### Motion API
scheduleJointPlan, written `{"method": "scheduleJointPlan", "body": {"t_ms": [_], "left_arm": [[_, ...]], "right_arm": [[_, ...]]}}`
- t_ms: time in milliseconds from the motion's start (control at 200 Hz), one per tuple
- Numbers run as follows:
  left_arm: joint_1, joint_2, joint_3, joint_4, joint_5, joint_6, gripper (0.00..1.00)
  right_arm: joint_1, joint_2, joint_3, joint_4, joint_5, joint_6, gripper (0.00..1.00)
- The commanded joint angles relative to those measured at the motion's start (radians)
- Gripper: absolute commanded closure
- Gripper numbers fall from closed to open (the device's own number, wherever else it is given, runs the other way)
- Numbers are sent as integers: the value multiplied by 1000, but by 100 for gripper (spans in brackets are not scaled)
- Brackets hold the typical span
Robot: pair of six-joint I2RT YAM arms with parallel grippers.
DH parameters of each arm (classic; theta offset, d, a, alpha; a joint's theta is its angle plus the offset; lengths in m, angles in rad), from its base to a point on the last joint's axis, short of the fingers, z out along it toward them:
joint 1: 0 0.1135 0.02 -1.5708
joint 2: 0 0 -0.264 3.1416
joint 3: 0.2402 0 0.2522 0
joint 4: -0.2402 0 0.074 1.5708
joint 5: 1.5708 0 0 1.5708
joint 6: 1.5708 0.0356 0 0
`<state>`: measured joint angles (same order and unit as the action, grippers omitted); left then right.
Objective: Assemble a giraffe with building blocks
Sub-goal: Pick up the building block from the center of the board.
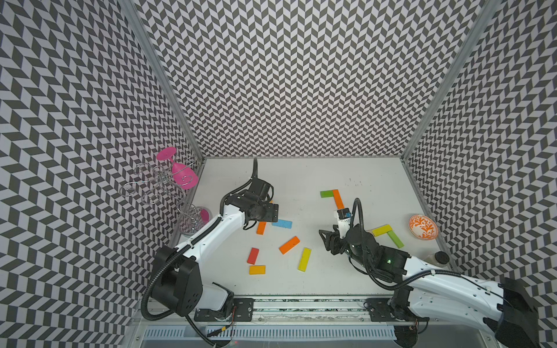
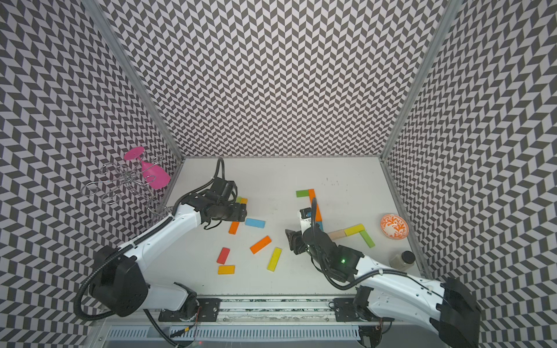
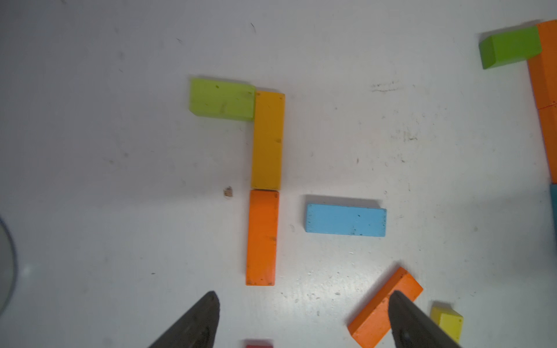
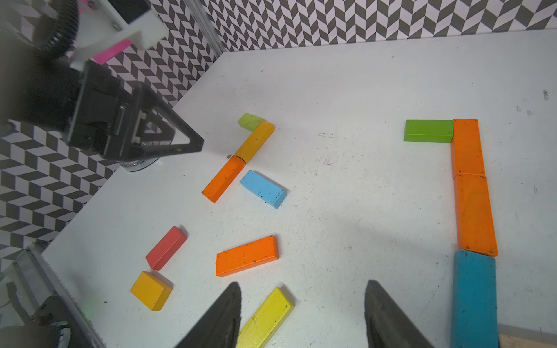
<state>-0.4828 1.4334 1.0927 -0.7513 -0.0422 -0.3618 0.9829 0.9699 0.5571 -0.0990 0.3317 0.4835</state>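
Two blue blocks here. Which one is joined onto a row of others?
The darker blue block, butting end to end against the long orange row. The light blue block lies alone, touching nothing.

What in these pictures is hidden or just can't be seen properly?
- Lime green wooden block: in a top view, mostly under the left arm.
- Red wooden block: left wrist view, cut by the bottom edge.
- Teal wooden block: right wrist view, runs off the bottom edge.
- Small dark-lidded jar: both top views, contents too small to tell.

A bowl [image 1: 423, 226] sits right of the blocks [image 1: 289, 244] on the table [image 1: 301, 177].
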Motion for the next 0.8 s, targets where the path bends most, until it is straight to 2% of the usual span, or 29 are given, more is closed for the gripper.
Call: {"method": "scheduleJointPlan", "body": {"t_ms": [0,190,401,651,796], "left_arm": [[-53,32,-29,54,19,-125,12],[-111,21,-56,39,-34,-169,9],[-124,-89,-194,12,-23,-219,8],[-307,-82,-211,51,5,-221,8],[-349,-18,-183,75,-7,-171,8]], "right_arm": [[-5,-3,52,5,-10,15,36],[-5,-54,36,-32,12,17,36],[-6,-112,-23,17,32,20,36],[-5,-97,-32,21,15,27,36],[-6,-111,-40,19,20,27,36]]}}
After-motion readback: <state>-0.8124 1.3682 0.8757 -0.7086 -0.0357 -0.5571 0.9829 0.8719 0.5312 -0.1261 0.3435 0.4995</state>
